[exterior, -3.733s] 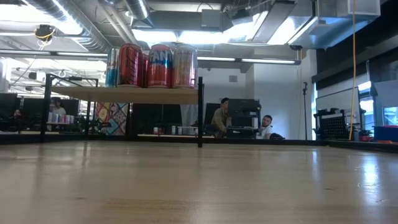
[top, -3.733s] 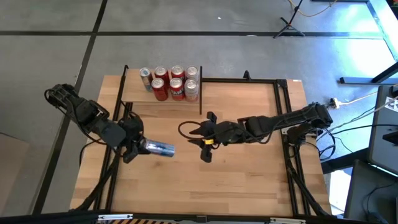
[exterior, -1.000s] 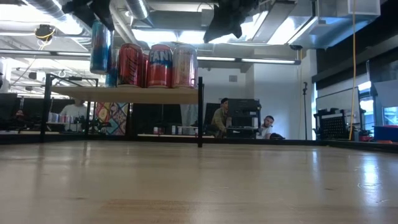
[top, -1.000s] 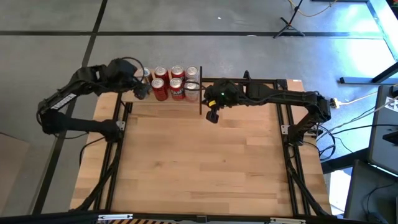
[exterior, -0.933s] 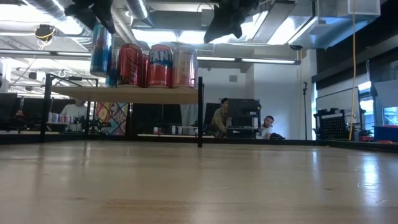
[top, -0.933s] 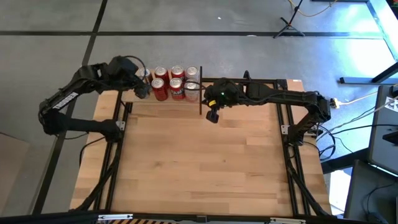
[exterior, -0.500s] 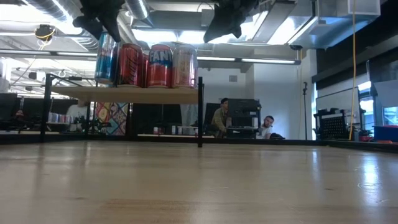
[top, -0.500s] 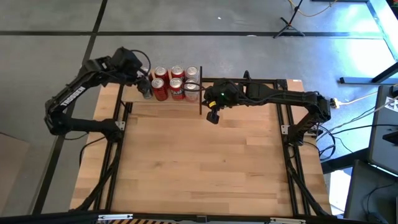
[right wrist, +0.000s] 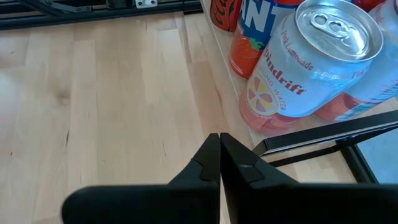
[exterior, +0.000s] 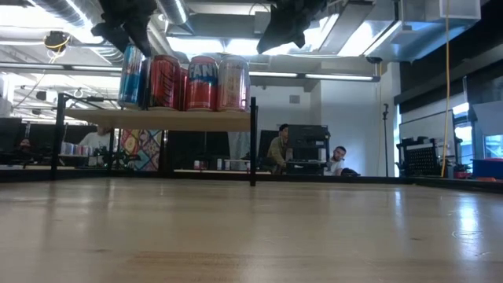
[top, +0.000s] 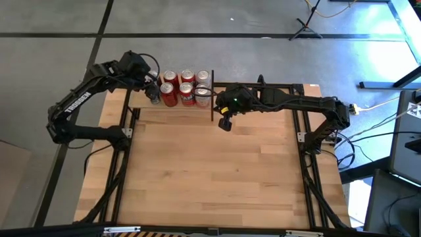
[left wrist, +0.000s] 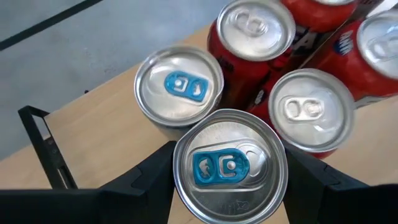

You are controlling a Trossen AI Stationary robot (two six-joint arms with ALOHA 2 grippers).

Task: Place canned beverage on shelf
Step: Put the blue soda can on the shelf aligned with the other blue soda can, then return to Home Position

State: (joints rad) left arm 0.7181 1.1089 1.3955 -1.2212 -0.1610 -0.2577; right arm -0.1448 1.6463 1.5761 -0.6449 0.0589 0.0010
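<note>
The shelf is a raised light-wood board with black posts at the table's far left; in the low view it carries several upright cans. My left gripper is above the shelf's near left corner, shut on a blue-and-silver can, which also shows in the low view. Beside that can stand another blue-tabbed can and red cans. My right gripper is shut and empty, hovering just right of the shelf, near a pale Spindrift can. My left gripper pinches the blue can's upper wall just under the rim between its two fingers, one on each side. The fingers come from above, pointing down. The can hangs nearly upright, slightly tilted, its bottom at the board; whether it rests there I cannot tell.
The shelf's black corner post stands between the cans and my right gripper. The broad wooden tabletop lies in front of the shelf. People sit at desks in the room behind.
My left gripper has carried the blue can toward the table's far side, against the row of cans, and lowered it to the shelf board. The can stays nearly upright in the hold. My right gripper has moved toward the shelf and shut.
</note>
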